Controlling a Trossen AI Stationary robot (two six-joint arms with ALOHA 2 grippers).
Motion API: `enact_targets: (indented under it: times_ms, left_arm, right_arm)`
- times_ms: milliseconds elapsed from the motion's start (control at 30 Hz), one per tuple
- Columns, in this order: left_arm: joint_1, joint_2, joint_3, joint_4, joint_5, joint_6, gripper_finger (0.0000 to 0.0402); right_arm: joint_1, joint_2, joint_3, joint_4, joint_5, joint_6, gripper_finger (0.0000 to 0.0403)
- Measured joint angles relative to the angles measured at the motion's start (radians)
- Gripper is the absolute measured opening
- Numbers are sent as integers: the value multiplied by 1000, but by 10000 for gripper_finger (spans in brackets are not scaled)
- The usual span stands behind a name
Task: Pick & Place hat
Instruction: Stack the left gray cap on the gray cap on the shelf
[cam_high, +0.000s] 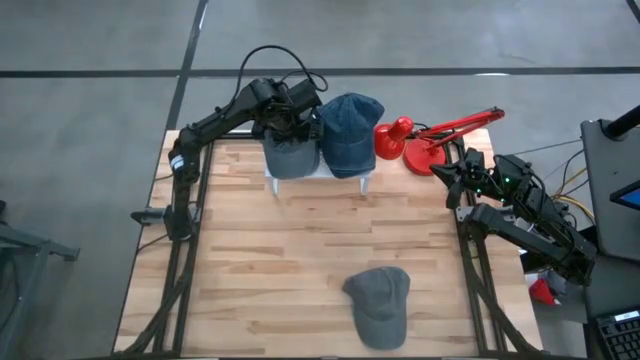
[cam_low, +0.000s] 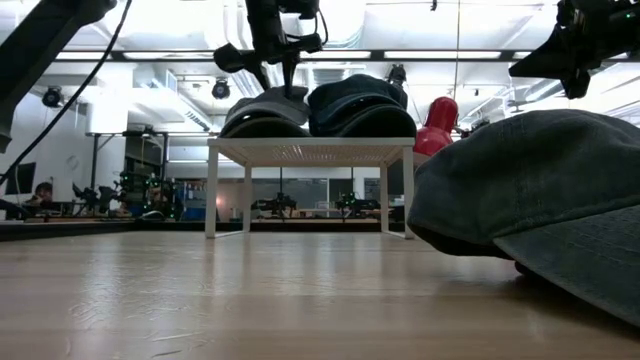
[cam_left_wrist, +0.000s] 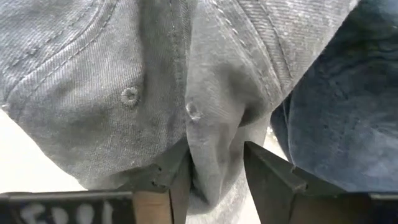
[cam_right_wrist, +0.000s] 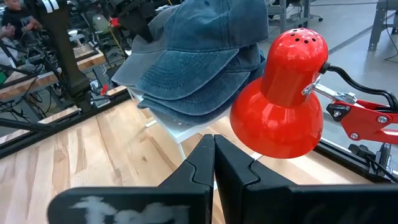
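A grey hat (cam_high: 290, 152) and a blue denim hat (cam_high: 350, 130) lie side by side on a small white rack (cam_high: 320, 175) at the table's far edge. My left gripper (cam_left_wrist: 216, 169) hangs over the grey hat's crown, pointing steeply down and open, with a raised fold of grey cloth between its fingers. A second grey hat (cam_high: 380, 300) lies flat on the wood near the front edge. My right gripper (cam_right_wrist: 213, 146) waits shut at the table's right edge, beside the red lamp. My left gripper comes at the grey hat from above, a fold of its crown (cam_left_wrist: 214, 134) standing up between the two parted fingers (cam_left_wrist: 177, 183). The cloth lies close against both of them, and I cannot tell whether they touch it. The hat rests on the rack.
A red desk lamp (cam_high: 420, 140) stands at the far right, right of the blue hat, its arm reaching toward the right edge. The wooden table top (cam_high: 300, 240) between the rack and the near hat is bare.
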Motion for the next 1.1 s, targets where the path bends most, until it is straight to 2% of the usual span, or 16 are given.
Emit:
enact_targets:
  times_ms: [400,567,867,1100]
  left_arm:
    - [-2,-70,0,30,-2,-7,145]
    - [-2,-99,0,60,-39,-6,145]
    - [0,-117,-5,161,-193,58,143]
    - [5,-113,-85,204,-206,105,142]
  right_arm:
    - [0,0,0,0,0,0,8]
    - [0,0,0,0,0,0,8]
    - [0,0,0,0,0,0,8]
    - [0,0,0,0,0,0,8]
